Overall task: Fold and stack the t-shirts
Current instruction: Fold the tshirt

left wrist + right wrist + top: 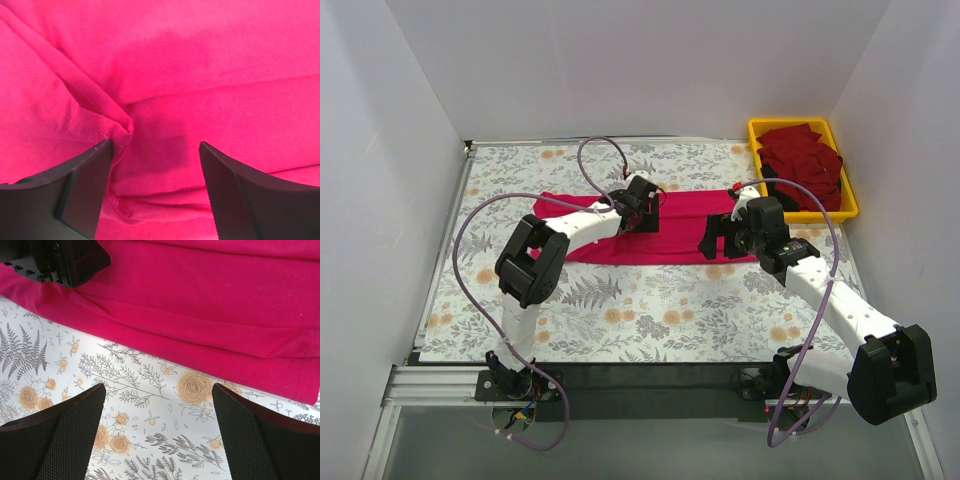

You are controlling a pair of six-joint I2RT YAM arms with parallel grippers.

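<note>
1. My left pincer (155,146) gapes empty over a crease in the magenta t-shirt (670,243), spread on the table (620,305).
2. My right pincer (157,395) gapes empty beside its hem.
3. Closing shallow may catch one layer only.

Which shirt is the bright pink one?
The magenta t-shirt spread on the table. The darker crimson shirts sit piled in the yellow bin.

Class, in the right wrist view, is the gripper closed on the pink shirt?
No: the right gripper is open over the floral tablecloth, the pink shirt beyond its fingertips.
</note>
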